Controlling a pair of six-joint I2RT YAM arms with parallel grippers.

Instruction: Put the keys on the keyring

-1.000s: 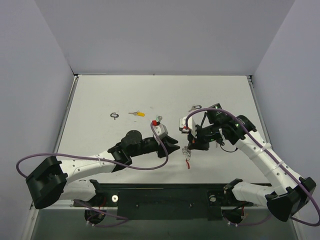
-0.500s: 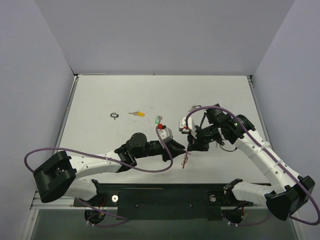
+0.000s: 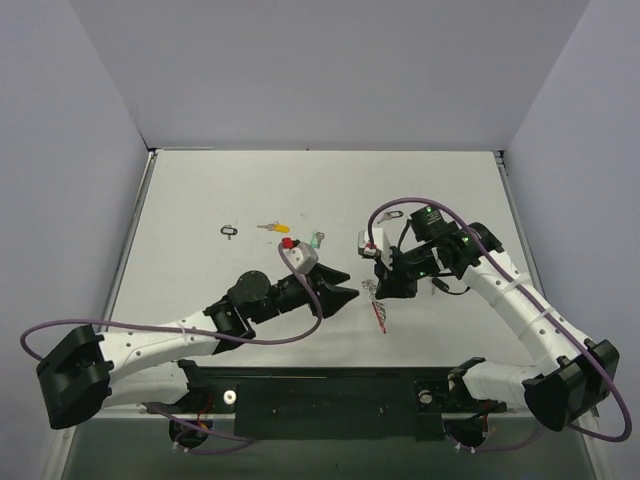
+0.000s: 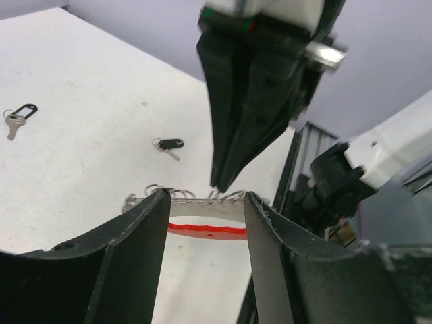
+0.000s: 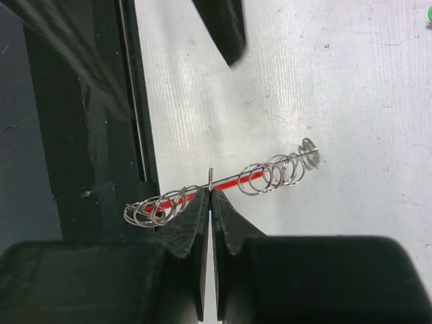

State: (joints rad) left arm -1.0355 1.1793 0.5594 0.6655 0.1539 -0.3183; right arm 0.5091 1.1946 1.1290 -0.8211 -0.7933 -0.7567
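White table (image 3: 200, 200) | right gripper (image 5: 209, 197) pinched tight on keyring (image 5: 236, 179) | keyring lies sideways just before left gripper (image 4: 206, 198), wide open, empty

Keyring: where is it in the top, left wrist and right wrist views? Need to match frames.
Top external: the keyring is right of centre, at the right gripper tips.
Left wrist: keyring at lower centre, red band under silver loops.
Right wrist: keyring at centre, slanting.
Shared landmark: the right gripper's black tips, meeting the keyring in every view.
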